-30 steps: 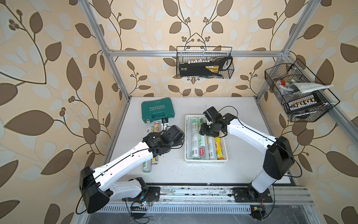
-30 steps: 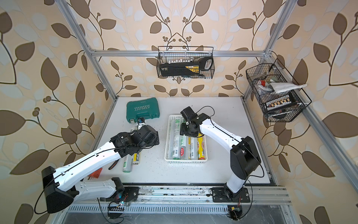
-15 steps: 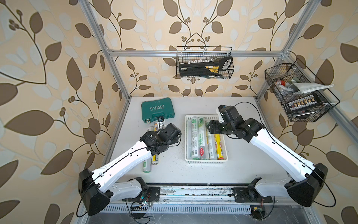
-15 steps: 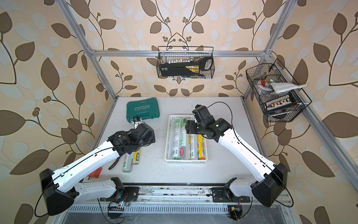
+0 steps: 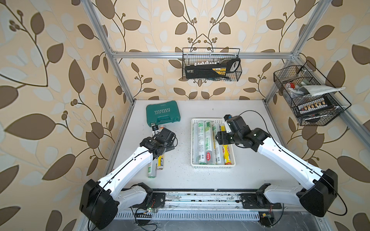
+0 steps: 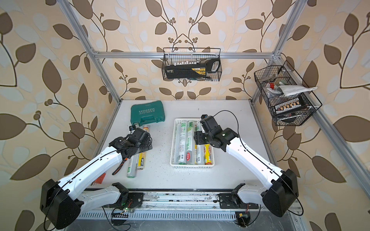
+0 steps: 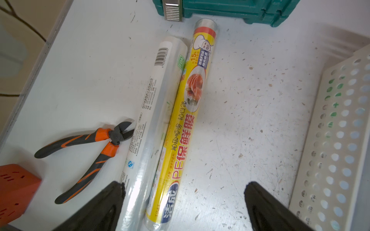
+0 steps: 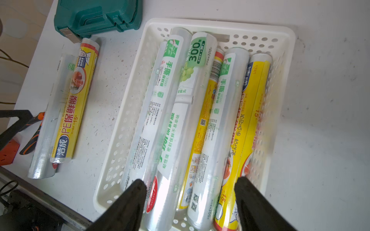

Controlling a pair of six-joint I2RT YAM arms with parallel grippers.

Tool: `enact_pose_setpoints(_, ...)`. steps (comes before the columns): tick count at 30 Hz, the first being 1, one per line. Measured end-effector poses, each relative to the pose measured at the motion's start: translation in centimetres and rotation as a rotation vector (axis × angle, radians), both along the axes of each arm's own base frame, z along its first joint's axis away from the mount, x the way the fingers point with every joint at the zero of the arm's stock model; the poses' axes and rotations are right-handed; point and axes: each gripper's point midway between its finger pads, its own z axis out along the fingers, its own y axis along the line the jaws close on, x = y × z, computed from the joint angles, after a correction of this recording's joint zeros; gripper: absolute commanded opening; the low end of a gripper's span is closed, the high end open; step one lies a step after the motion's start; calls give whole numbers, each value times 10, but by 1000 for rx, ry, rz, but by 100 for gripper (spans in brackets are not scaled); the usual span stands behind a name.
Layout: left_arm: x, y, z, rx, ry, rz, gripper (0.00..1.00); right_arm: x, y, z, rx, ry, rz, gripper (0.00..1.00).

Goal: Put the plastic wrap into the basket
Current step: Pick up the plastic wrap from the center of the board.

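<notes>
white perforated plastic basket (image 5: 213,165) holds several printed wrap rolls (image 5: 208,140); two rolls (image 7: 180,124) outside at nine o'clock; left pincer (image 7: 184,184), right pincer (image 8: 190,180) released.

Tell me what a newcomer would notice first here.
The white basket in the middle of the table, packed with plastic wrap rolls, draws the eye first, with the open right gripper above it. Next come a yellow roll and a silver roll, side by side on the table near the teal tool case, under the open left gripper.
</notes>
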Motion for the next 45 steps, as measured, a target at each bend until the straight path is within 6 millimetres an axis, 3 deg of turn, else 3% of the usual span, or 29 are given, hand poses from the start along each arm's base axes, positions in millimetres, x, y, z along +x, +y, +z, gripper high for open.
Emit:
enact_pose_setpoints(8,17,2,-30,-22,74,53,99,-6,-3,-12,-7,-1,38,73)
enact_pose_setpoints(16,27,-2,-61,-33,146,65,99,-5,-2,-11,5,-18,51,74)
enact_pose_setpoints(30,28,-15,-104,-52,276,40,99,-3,-4,-13,12,-22,53,73)
enact_pose_setpoints(45,47,-24,-105,-38,282,13,99,-2,-6,-13,19,-16,52,72)
